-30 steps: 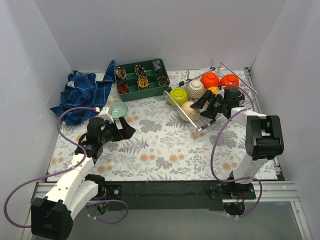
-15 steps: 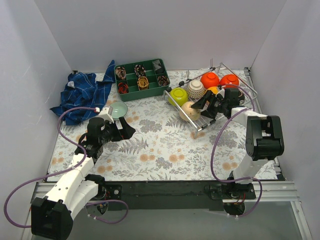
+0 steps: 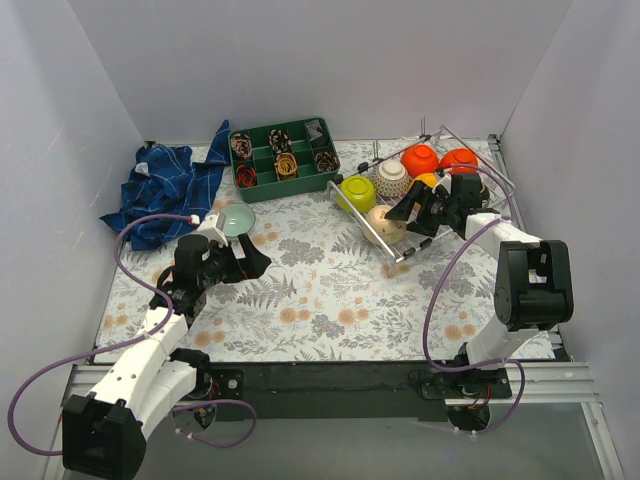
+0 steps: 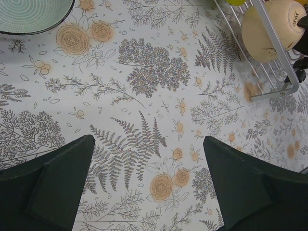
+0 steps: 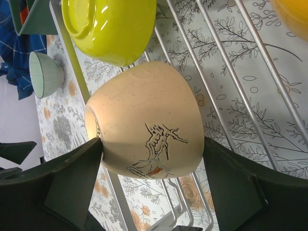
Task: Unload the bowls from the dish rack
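Note:
The silver wire dish rack (image 3: 362, 226) stands at the back right. It holds a lime green bowl (image 3: 357, 190), a white dotted bowl (image 3: 392, 178), two red-orange bowls (image 3: 420, 158) (image 3: 459, 160), a yellow-orange bowl (image 3: 428, 181) and a beige bowl (image 3: 379, 219). My right gripper (image 3: 402, 222) reaches into the rack. In the right wrist view its fingers (image 5: 72, 178) press both sides of the beige bowl (image 5: 144, 110), which lies on its side on the rack bars (image 5: 216, 43). A pale mint bowl (image 3: 237, 219) stands on the table. My left gripper (image 3: 258, 262) is open and empty above the floral cloth. The dark patterned bowl is hidden.
A green compartment tray (image 3: 283, 152) with small items sits at the back. A blue cloth (image 3: 165, 190) lies at the back left. The rack's near corner (image 4: 288, 86) shows in the left wrist view, to the right of my left gripper (image 4: 149, 144). White walls enclose the table.
My right gripper has moved slightly to the right with the beige bowl. The left arm has not moved.

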`<control>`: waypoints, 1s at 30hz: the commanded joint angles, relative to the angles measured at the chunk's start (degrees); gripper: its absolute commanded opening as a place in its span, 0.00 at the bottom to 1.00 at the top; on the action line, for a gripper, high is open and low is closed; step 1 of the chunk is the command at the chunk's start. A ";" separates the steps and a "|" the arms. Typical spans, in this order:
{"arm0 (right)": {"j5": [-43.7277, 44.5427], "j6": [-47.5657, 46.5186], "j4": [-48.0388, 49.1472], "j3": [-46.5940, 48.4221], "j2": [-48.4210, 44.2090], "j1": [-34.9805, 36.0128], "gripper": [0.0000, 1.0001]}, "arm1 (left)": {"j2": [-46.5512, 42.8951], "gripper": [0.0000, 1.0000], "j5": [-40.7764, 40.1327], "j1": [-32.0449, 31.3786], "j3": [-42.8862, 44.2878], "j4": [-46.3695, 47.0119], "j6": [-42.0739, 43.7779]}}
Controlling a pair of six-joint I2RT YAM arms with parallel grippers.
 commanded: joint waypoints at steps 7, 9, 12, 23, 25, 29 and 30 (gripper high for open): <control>1.51 -6.79 -6.53 5.90 -5.13 0.34 0.10 | -0.38 0.98 -0.24 0.07 -0.15 0.48 0.64; 1.69 -7.23 -6.71 6.43 -6.01 0.34 0.08 | -0.37 0.98 -0.32 0.07 -0.15 0.48 0.64; 2.12 -8.11 -7.24 6.96 -7.06 0.34 0.03 | -0.46 0.98 -0.41 -0.01 -0.24 0.48 0.64; 3.00 -9.78 -8.38 7.48 -6.28 0.34 0.01 | -0.37 0.98 -0.32 -0.45 -0.15 0.39 0.56; 3.53 -10.65 -8.29 8.01 -5.58 0.34 0.01 | -0.38 0.98 -0.32 -0.45 -0.24 0.48 0.47; 2.30 -10.57 -8.03 9.07 -4.08 -0.01 0.01 | -0.46 0.98 -0.32 -0.54 -0.15 0.48 0.64; 1.78 -10.48 -7.86 9.16 -3.73 -0.19 0.01 | -0.46 0.98 -0.32 -0.54 -0.24 0.39 0.64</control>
